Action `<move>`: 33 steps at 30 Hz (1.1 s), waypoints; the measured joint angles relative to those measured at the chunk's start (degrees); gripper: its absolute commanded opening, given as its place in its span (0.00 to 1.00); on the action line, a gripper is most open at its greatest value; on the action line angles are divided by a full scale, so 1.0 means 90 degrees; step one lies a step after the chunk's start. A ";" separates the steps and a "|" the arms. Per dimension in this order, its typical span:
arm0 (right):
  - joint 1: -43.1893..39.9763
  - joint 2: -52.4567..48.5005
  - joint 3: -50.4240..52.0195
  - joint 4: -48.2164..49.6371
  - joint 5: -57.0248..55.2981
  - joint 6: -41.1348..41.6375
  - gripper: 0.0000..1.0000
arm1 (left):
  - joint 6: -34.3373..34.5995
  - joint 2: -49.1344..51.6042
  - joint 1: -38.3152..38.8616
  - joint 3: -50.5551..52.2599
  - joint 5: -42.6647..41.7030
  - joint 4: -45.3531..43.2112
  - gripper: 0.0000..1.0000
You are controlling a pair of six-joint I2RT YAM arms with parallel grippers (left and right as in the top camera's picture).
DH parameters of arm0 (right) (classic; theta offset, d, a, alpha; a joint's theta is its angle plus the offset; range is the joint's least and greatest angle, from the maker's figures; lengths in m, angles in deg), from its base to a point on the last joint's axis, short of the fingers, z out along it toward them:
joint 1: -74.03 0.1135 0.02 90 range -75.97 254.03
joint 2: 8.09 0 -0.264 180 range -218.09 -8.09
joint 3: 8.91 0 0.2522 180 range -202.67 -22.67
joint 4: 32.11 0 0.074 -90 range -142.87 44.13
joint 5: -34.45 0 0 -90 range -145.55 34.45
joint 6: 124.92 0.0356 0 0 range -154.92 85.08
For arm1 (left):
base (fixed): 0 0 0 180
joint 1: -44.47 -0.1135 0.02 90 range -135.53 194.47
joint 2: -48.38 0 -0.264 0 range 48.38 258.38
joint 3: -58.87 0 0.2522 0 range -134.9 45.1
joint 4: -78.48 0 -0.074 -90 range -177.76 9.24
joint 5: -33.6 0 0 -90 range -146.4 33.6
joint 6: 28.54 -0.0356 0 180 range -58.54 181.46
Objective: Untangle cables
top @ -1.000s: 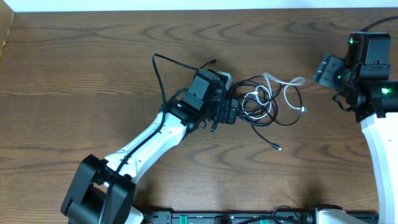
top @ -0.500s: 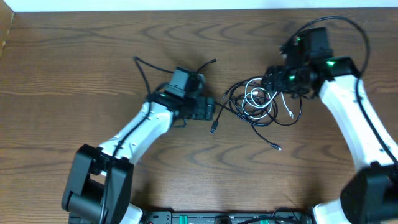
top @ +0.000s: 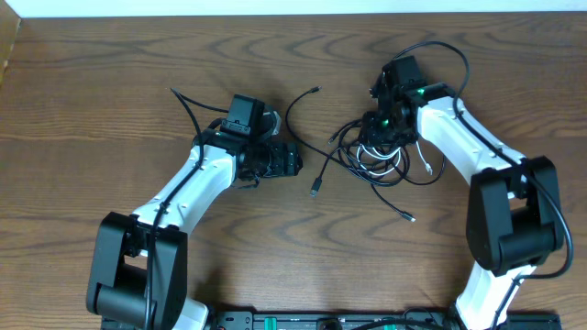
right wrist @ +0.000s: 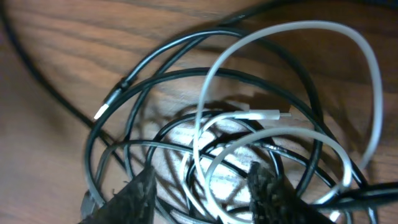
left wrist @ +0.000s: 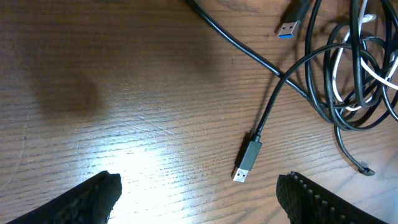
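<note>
From overhead, the left gripper [top: 292,160] hovers over the bare table [top: 110,82], with one black cable [top: 295,105] curving away just to its right. The tangle of cables [top: 385,156] lies well apart from it, further right. The right gripper [top: 378,137] hangs directly over that tangle, at its upper left part. Loose black ends trail out below the tangle, one plug [top: 315,191] lying between the two grippers. From this height I cannot tell how either pair of jaws stands.

In the left wrist view, the left gripper [left wrist: 199,202] is spread wide and holds nothing; its two fingertips [left wrist: 93,196] show at the bottom corners. A black USB plug [left wrist: 247,163] lies on the wood just ahead, between them. The coiled black and white cables [left wrist: 354,74] lie ahead and to the right.

In the right wrist view, the right gripper [right wrist: 202,190] is parted, its fingertips [right wrist: 134,196] just above the loops. The white cable [right wrist: 292,81] and several black loops [right wrist: 161,81] lie right below and ahead, none pinched.
</note>
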 measured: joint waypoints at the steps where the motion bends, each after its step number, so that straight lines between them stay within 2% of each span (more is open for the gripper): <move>1: 0.0002 -0.0049 0.0000 0.0068 -0.0017 0.0053 0.22 | 0.0002 0.0000 0.0000 0.0000 0.0000 0.0000 0.86; 2: 0.0005 -0.0070 0.0000 0.0146 -0.0029 0.0124 0.18 | 0.0000 0.0000 0.0000 0.0000 0.0000 0.0000 0.85; 4: 0.0007 -0.0087 0.0000 0.0374 -0.0005 0.0197 0.04 | 0.0002 0.0000 0.0000 0.0000 0.0000 0.0010 0.85; 5: 0.0007 -0.0085 0.0000 0.0454 0.0046 0.0240 0.01 | 0.0002 0.0000 0.0000 0.0000 0.0000 0.0017 0.86; 12: -0.0002 -0.0085 0.0000 0.0971 0.1579 0.0223 0.01 | 0.0000 0.0000 0.0000 0.0000 -0.0005 0.0141 0.86; 15: -0.0066 -0.0070 0.0000 0.1637 0.2914 0.0219 0.01 | 0.0002 0.0000 0.0000 0.0000 -0.0015 0.0146 0.85; 18: -0.0177 0.0036 0.0022 0.2805 0.4299 0.0440 0.01 | 0.0002 0.0000 0.0000 0.0000 -0.0024 0.0148 0.85; 21: -0.0321 0.0328 0.0027 0.4034 0.5129 0.0981 0.01 | 0.0002 0.0000 0.0000 0.0000 -0.0022 0.0148 0.85; 22: -0.0403 0.0580 0.0044 0.4801 0.5384 0.1348 0.01 | 0.0002 0.0000 0.0000 0.0000 -0.0022 0.0143 0.85; 25: -0.0554 0.1156 0.0032 0.5588 0.5552 0.1763 0.01 | 0.0002 0.0000 0.0000 0.0000 -0.0022 0.0155 0.85; 27: -0.0680 0.1715 0.0029 0.5632 0.5455 0.1933 0.01 | 0.0002 0.0000 0.0000 0.0000 -0.0022 0.0153 0.85; 29: -0.0789 0.2246 -0.0022 0.5173 0.5102 0.1970 0.01 | 0.0002 0.0000 0.0000 0.0000 -0.0022 0.0153 0.85; 33: -0.0884 0.2914 -0.0087 0.3235 0.3589 0.1642 0.01 | 0.0002 0.0000 0.0000 0.0000 -0.0022 0.0155 0.85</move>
